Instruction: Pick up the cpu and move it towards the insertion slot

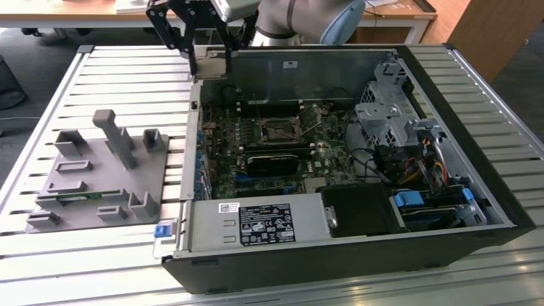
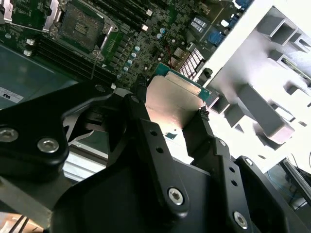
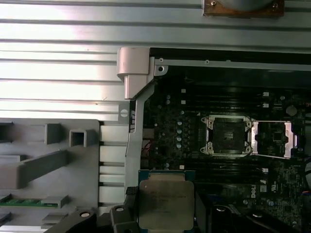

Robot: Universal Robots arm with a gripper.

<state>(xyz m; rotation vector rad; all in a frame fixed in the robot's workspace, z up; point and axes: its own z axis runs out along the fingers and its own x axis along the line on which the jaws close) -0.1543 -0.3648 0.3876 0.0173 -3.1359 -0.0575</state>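
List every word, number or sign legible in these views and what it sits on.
Nothing reads clearly.
Black-and-white sticker on the gray metal box: too small.
Small white label on the gray case wall: too small.
Engraving on the silver square cpu, held by the black gripper: blurred.
White print on the green circuit board: blurred.

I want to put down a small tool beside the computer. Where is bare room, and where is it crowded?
Bare slatted table lies behind the gray tray, left of the computer case in the exterior view. Crowded: inside the case around the insertion slot, and where the tool holds the cpu.
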